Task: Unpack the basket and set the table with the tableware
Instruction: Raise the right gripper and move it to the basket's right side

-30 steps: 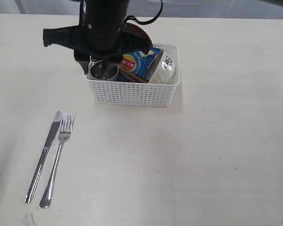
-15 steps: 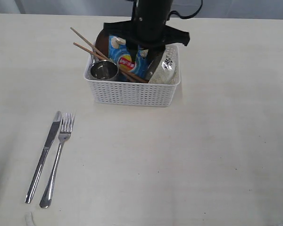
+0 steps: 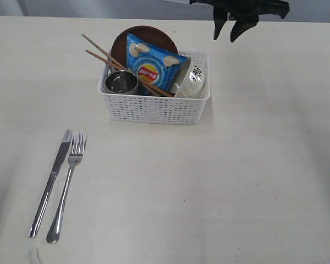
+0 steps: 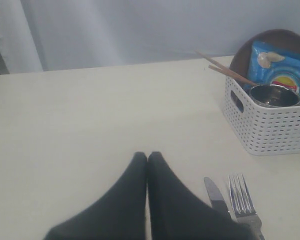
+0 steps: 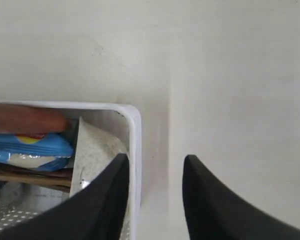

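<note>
**Knife and fork down, basket still loaded**

The right fingers (image 3: 236, 30), spread and empty, hang beyond the far right corner of the white lattice basket (image 3: 154, 107). The left fingers (image 4: 137, 172), pressed together, sit well apart from it beside the slim steel knife (image 3: 52, 179) and fork (image 3: 69, 184) on the pale counter (image 3: 236, 181). The next move is probably a reach inside for the shiny cup (image 3: 121, 82), brown round plate (image 3: 120, 44), speckled bowl (image 3: 193, 82) or thin wooden chopsticks (image 3: 107, 55), avoiding the glossy chip bag (image 3: 154, 66).

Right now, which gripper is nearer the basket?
Right. The right gripper hangs over a corner of the basket; the left gripper sits off beside the knife and fork.
</note>
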You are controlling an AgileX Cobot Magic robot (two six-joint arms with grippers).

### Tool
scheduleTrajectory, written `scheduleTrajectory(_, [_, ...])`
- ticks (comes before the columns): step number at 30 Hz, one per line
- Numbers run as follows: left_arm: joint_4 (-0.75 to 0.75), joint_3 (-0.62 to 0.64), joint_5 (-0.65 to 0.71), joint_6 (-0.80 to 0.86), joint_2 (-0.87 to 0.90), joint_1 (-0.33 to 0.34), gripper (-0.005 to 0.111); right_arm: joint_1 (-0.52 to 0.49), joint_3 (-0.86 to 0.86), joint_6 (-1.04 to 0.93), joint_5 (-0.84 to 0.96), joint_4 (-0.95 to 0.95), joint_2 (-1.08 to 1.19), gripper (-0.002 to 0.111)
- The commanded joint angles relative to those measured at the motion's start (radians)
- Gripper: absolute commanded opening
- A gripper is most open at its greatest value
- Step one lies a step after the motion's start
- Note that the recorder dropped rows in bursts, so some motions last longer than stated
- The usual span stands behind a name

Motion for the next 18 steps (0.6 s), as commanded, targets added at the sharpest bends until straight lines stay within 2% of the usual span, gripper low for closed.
scheduleTrajectory(1, [-0.002, 0.002, -0.008, -0.004, -0.002, -0.006, 0.000, -0.007, -0.004, -0.021, 0.008, 0.010, 0.014, 0.035])
scheduleTrajectory(18, [-0.002, 0.002, -0.008, -0.004, -0.002, -0.006, 0.000, -0.009, -0.004, -0.078, -0.048, 0.028, 0.122, 0.035])
